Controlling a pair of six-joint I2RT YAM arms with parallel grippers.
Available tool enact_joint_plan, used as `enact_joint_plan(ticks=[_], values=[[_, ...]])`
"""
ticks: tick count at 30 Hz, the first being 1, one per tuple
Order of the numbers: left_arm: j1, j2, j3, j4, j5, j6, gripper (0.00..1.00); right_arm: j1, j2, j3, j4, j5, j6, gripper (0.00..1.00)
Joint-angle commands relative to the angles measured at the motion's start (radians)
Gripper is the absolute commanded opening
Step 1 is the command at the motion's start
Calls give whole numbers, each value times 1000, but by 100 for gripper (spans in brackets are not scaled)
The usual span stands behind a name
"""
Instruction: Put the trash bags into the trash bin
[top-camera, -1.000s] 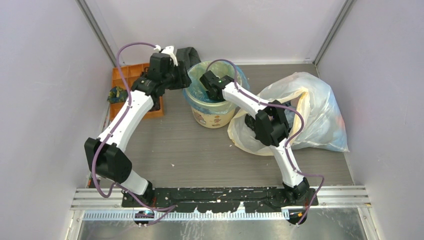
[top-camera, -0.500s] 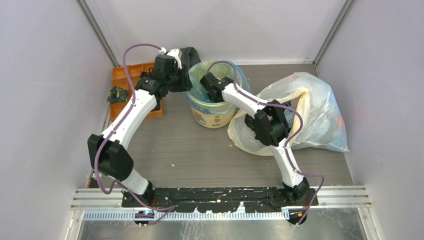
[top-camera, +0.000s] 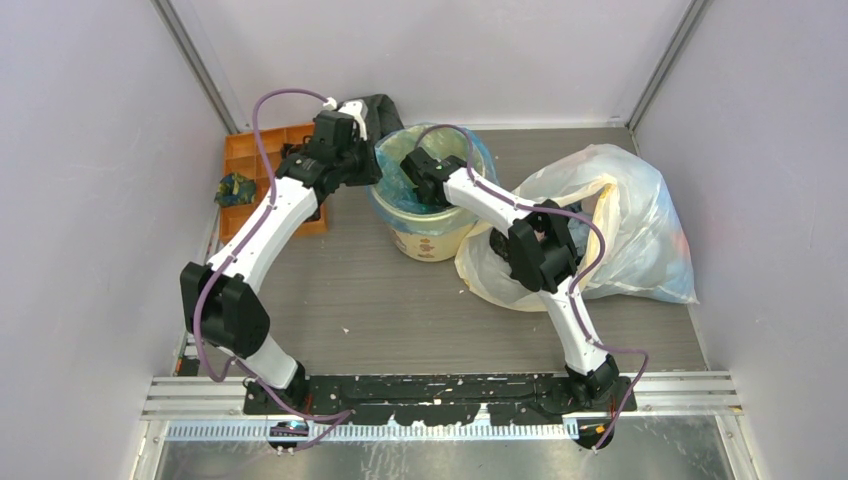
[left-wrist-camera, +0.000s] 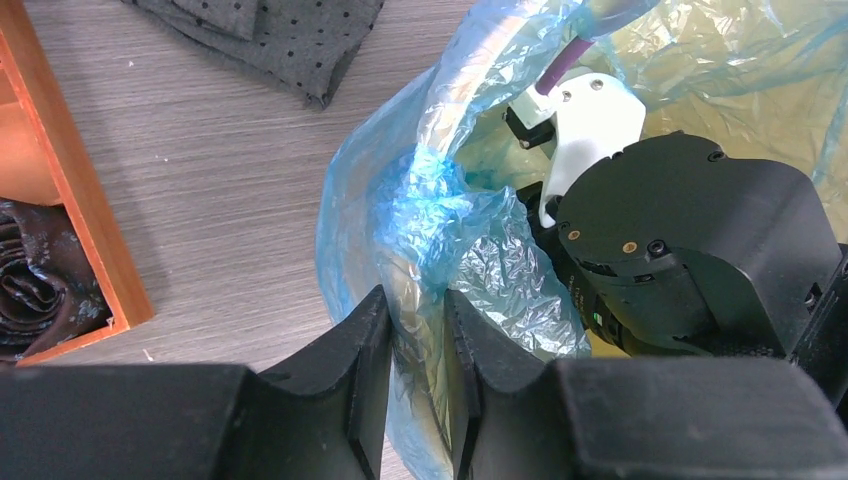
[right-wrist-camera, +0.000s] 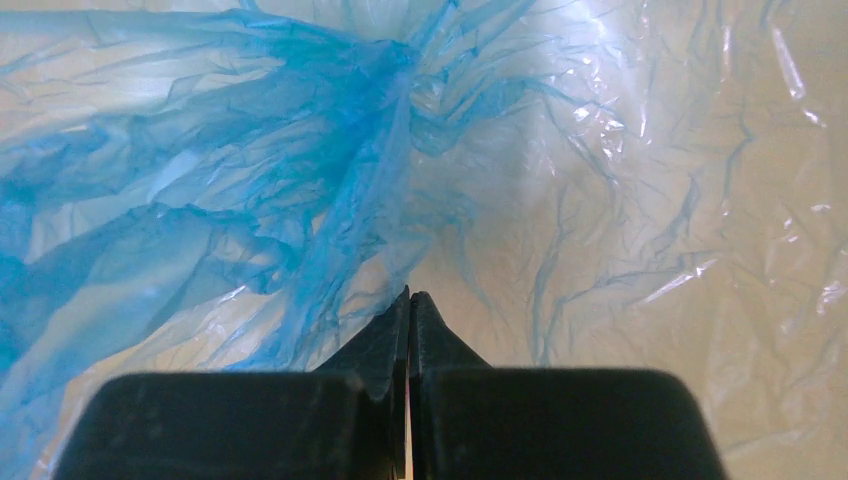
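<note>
Left gripper (left-wrist-camera: 415, 345) nearly closed, pinching bag (left-wrist-camera: 430, 220) at bin (top-camera: 425, 242) rim. Right gripper (right-wrist-camera: 408, 305) inside bin, fingers together; hold undetermined.

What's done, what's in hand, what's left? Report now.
Done: the bag is inside the bucket, its edge folded over part of the rim. In hand: the left end effector pinches that edge; the right end effector, shut, reaches inside. Left: probably settling the bag and letting go.
</note>
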Motion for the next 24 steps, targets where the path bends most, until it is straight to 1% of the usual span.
enact_joint_plan(ticks=[1, 6, 13, 17, 19, 24], values=[[-4, -15, 37, 10, 2, 27, 24, -4, -35, 37, -6, 11, 9, 1], [-4, -16, 40, 20, 11, 24, 21, -4, -57, 71, -18, -12, 17, 1], [-18, -11, 64, 18, -16, 25, 9, 3, -100, 80, -12, -49, 36, 1], [-26, -8, 92, 7, -16, 30, 4, 3, -121, 85, -9, -55, 46, 1], [-30, -9, 106, 1, -51, 34, 1, 4, -130, 86, -6, -62, 51, 1], [-30, 11, 147, -34, -72, 43, 1, 5, -136, 101, -9, -83, 64, 1]])
